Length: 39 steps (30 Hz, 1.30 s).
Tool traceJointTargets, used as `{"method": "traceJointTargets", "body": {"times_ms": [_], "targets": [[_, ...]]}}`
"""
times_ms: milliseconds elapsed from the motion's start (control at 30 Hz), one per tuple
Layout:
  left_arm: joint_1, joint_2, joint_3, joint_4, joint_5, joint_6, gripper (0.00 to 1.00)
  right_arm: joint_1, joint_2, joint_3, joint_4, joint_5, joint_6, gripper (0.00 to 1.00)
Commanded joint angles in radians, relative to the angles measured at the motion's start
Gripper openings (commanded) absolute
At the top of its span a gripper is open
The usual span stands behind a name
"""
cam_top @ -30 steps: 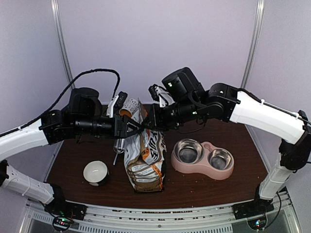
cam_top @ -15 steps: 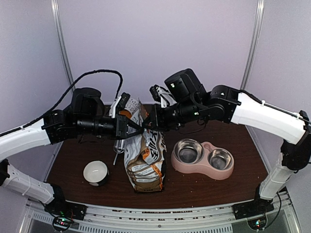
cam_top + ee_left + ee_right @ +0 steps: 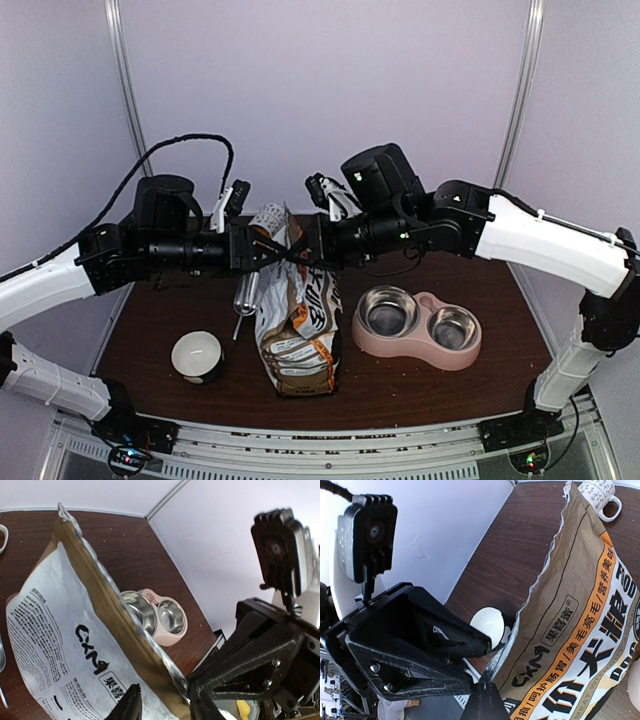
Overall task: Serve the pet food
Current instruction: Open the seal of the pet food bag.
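"Seeing any pet food?"
"No, hidden; the bag [image 3: 296,335] stands mid-table. Right gripper [image 3: 303,252] pinches its top edge, left gripper [image 3: 280,250] parted around it. Dark brown table [image 3: 430,390], pale walls [image 3: 330,90]."

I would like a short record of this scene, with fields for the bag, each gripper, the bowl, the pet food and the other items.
bag: tan, orange and black printed food bag, mid-table, jagged top edge raised
right gripper: shut on the bag's top edge
left gripper: open, fingers on either side of the same edge
bowl: pink double bowl with two steel cups, right of the bag
pet food: none visible, steel cups look empty
other items: white round container, metal scoop, white printed mug
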Motion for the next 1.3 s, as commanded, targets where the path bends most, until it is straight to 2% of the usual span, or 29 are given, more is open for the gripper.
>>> {"method": "traceJointTargets", "body": {"times_ms": [0,333,500,867,1267], "targets": [[0.023,0.025,0.041,0.082,-0.042,0.004,0.38,0.011,-0.022,-0.014,0.040,-0.035,-0.009,0.00],[0.040,0.076,0.070,0.074,-0.054,0.016,0.39,0.010,-0.034,-0.022,0.023,-0.010,-0.015,0.00],[0.048,0.079,0.062,0.071,-0.051,0.007,0.32,0.010,-0.043,-0.028,0.021,0.002,-0.015,0.00],[0.050,0.062,0.012,0.086,-0.034,-0.010,0.31,0.010,-0.045,-0.029,0.014,0.018,-0.007,0.00],[0.050,0.081,0.010,0.104,0.055,-0.011,0.29,0.011,-0.044,-0.032,0.012,0.018,-0.023,0.00]]}}
